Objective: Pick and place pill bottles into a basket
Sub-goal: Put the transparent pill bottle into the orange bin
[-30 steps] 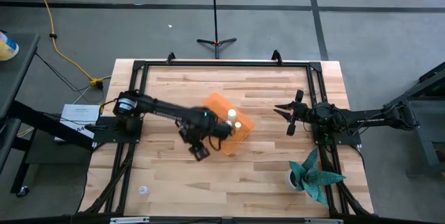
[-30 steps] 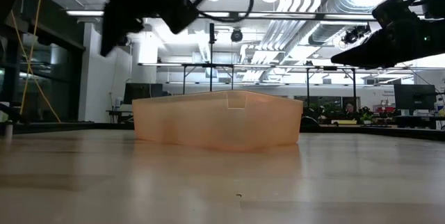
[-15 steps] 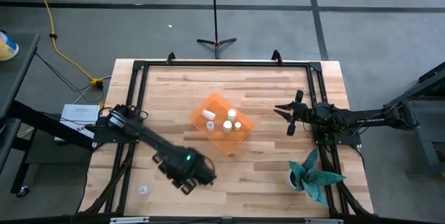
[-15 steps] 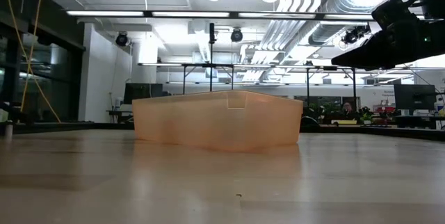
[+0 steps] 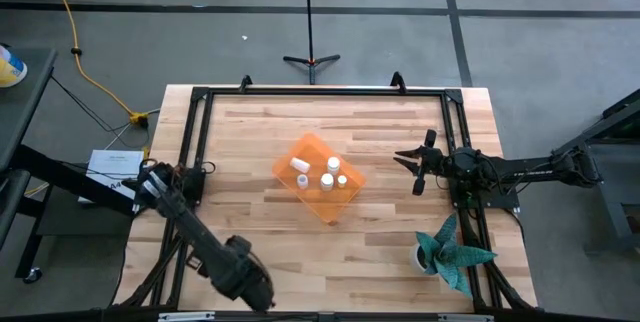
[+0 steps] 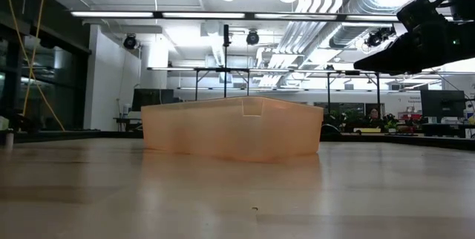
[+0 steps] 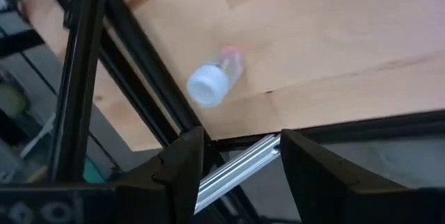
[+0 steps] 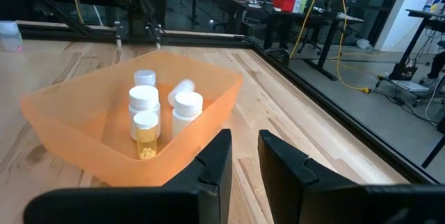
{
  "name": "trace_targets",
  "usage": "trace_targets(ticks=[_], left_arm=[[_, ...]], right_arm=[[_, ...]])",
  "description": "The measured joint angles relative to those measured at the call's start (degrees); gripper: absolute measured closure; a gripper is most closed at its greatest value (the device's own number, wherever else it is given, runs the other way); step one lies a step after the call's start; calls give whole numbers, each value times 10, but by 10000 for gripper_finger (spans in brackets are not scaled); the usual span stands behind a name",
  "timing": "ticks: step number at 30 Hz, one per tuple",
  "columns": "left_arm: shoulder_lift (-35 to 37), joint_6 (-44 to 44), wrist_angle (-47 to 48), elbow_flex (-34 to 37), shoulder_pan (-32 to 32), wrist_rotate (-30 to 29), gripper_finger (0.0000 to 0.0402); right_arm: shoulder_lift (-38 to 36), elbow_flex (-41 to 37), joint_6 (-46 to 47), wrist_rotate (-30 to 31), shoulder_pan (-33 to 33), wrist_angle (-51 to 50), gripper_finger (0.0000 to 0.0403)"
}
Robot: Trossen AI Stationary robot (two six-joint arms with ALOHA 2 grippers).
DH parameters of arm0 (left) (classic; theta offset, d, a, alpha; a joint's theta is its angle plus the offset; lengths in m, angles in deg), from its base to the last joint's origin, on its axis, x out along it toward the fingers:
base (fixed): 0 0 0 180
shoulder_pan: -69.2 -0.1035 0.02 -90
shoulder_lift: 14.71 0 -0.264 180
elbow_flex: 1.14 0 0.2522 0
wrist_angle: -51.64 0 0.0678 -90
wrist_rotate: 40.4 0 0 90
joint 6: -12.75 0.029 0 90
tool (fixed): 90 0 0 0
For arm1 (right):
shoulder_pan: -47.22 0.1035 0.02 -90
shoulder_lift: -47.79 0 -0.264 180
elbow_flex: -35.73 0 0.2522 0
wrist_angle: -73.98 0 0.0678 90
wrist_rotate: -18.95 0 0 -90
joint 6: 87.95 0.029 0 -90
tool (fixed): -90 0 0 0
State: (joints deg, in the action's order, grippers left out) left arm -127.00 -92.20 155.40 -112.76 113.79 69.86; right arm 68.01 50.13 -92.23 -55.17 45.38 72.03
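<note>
Found one loose pill bottle [image 7: 214,79] standing upright on the bare wooden table [image 5: 400,252], well apart from the basket [image 5: 312,149], out beyond the basket's left-hand near corner and just beside the black frame rail [image 7: 132,78] at the table's edge. Counted five more bottles [image 5: 326,179] inside the basket, at least three standing upright on their bases.

Judged the loose bottle light, stiff and smooth-sided: unlikely to crush, but round, so apt to roll or squirt out from a careless pinch. Best taken across the middle of the barrel, fingers square to its long axis, clear of the cap end that faced the wrist camera.

Saw the left gripper [image 7: 240,168] hanging above the table edge, far from the basket on that same side, jaws spread and empty. Placed the bottle ahead of the jaws and off to one finger's side, not between them and not touching either; still needed, by this reading, a shift across and a descent before any closing.

Noted the right gripper [image 5: 408,170] waiting just beyond the basket's right side, pointed at it, jaws parted with nothing held.
</note>
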Motion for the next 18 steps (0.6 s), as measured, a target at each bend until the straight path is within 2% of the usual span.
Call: trace_targets(ticks=[4, 9, 13, 18], left_arm=[[-2, -93, 0, 1, 24, -11, 179], [-2, -166, -6, 1, 44, -23, 179], [-2, -206, -19, 5, 55, -40, 179], [-2, -224, -60, 64, 62, -32, 179]], right_arm=[[0, 0, 0, 0, 0, 0, 340], [0, 0, 0, 0, 0, 0, 340], [0, 0, 9, 0, 0, 0, 340], [0, 0, 14, 0, 0, 0, 340]])
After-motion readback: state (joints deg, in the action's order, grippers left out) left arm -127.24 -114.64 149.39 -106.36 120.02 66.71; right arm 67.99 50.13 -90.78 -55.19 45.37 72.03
